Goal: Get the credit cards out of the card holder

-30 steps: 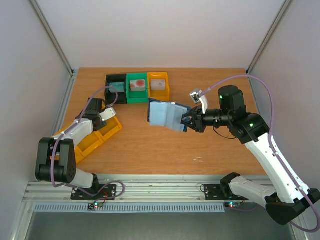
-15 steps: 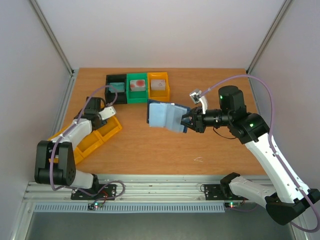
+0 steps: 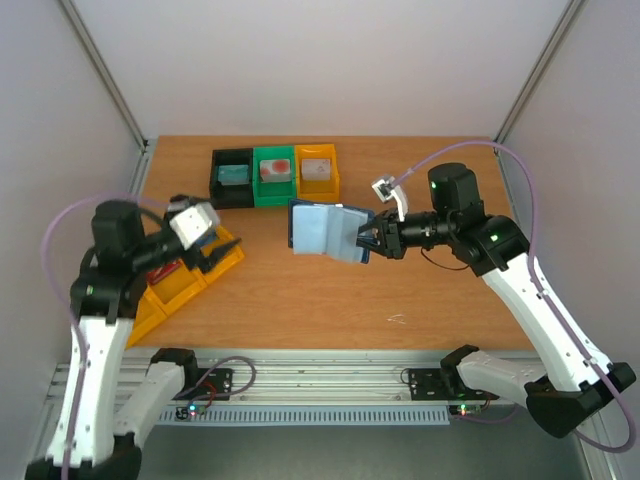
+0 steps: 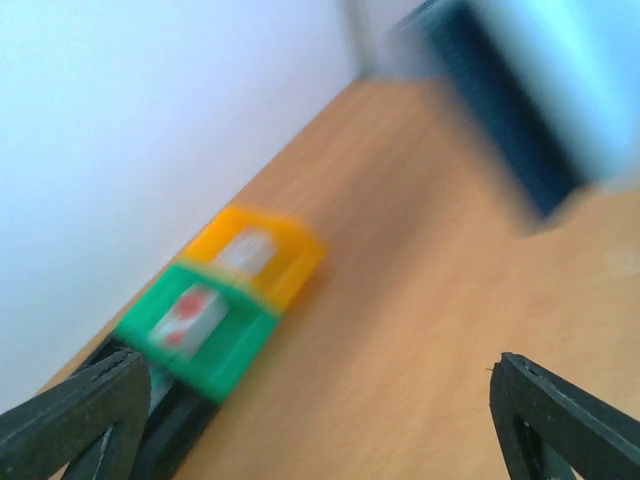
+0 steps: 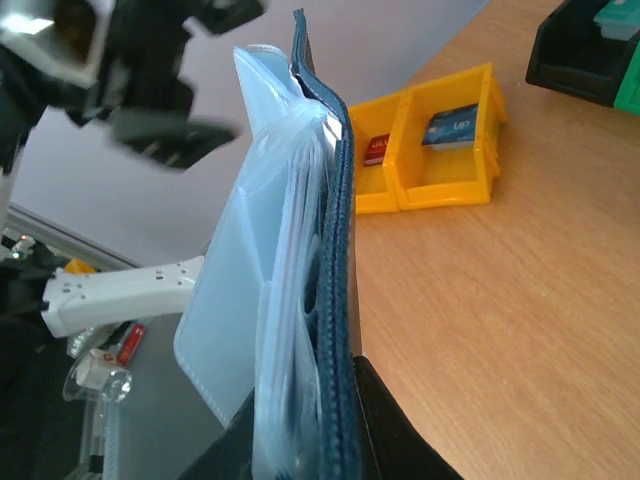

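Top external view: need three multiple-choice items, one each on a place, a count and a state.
1. Where is the card holder?
A. On the floor.
B. Held upright in the right gripper.
C. Lying flat and closed.

2. How many bins are in the far row?
A. One.
B. Two.
C. Three.

3. What is the left gripper doing?
A. Open, holding nothing.
B. Shut on a card.
C. Shut on the card holder.

Key:
1 B, the right gripper closes on the card holder's edge.
2 C, the black bin, green bin and orange bin stand side by side.
3 A, its fingers are spread with nothing between them.
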### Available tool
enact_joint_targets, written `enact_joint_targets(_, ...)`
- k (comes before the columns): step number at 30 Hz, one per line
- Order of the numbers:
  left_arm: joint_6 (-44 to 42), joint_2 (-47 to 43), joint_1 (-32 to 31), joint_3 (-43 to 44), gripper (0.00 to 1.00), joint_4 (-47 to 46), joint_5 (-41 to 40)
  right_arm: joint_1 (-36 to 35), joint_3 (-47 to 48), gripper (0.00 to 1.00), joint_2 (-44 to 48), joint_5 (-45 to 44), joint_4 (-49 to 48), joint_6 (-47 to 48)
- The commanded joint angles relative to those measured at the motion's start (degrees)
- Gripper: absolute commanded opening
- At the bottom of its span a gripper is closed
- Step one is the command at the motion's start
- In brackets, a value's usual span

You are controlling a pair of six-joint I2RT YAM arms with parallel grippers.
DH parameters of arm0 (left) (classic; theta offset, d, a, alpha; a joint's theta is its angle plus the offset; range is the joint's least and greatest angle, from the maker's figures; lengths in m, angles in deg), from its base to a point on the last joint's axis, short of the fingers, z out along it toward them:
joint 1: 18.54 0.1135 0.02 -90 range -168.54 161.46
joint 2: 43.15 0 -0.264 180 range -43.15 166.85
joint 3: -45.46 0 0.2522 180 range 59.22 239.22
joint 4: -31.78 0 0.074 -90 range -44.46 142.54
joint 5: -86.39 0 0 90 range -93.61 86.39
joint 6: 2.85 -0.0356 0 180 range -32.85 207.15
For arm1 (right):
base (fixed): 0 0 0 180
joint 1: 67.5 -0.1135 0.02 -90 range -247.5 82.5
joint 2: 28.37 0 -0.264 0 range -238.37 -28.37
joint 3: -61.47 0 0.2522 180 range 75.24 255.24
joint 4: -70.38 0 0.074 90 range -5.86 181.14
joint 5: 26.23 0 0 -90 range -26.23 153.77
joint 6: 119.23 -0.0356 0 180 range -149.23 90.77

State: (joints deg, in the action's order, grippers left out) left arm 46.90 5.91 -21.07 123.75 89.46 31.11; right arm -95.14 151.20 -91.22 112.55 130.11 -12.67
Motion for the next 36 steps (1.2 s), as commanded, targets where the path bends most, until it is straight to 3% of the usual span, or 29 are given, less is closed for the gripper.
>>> enact_joint_targets(1, 21.1, -8.6, -1.7, -9.3, 0.93, -6.3, 31.5, -1.0, 1.7, 0.01, -1.5, 3.1, -3.6, -2.5)
enact_joint_targets(4, 40.7, -11.9, -5.7, -14.7, 0.93, -14.6, 29.3, -3.4, 1.5, 0.01, -2.3, 2.5, -5.1, -2.8)
enact_joint_targets(10, 43.1, -8.9, -11.9, -16.1, 0.99, -15.2, 33.3, -11.6, 3.2, 0.01, -4.9, -0.9, -4.4, 0.3)
enact_joint_targets(16, 55.0, -5.4, -13.5, -18.6, 0.97, -30.8, 36.6, -17.8, 5.6, 0.01, -7.4, -3.5, -3.0, 2.6)
enact_joint_targets(17, 55.3, -5.1, -14.5, -18.8, 0.89, -32.0, 37.7, -18.1, 5.5, 0.01, -7.6, -3.9, -3.3, 2.5)
enact_joint_targets(21, 48.6, -4.2, -16.9, -19.4, 0.15, -31.3, 34.6, -19.2, 6.1, 0.03, -9.0, -4.5, -3.8, 2.3)
enact_joint_targets(22, 49.5, -4.2, -16.9, -19.6, 0.03, -32.6, 34.4, -19.5, 6.2, 0.09, -9.0, -4.6, -4.1, 2.1)
enact_joint_targets(25, 51.8, -5.1, -17.2, -20.1, 0.00, -36.7, 35.7, -19.6, 5.0, 0.42, -7.3, -6.1, -6.2, 1.7)
enact_joint_targets(28, 53.7, -6.7, -17.2, -19.9, 0.00, -39.5, 33.2, -19.1, 1.4, 0.61, -3.1, -13.7, -8.8, 1.4)
enact_joint_targets(31, 53.8, -6.8, -17.1, -19.2, 0.00, -40.8, 33.4, -18.1, 0.3, 0.67, -0.7, -16.2, -8.0, 1.1)
enact_joint_targets(36, 52.9, -7.0, -17.0, -18.6, 0.00, -40.9, 33.7, -18.1, 0.5, 0.67, 1.5, -18.4, -5.3, 1.8)
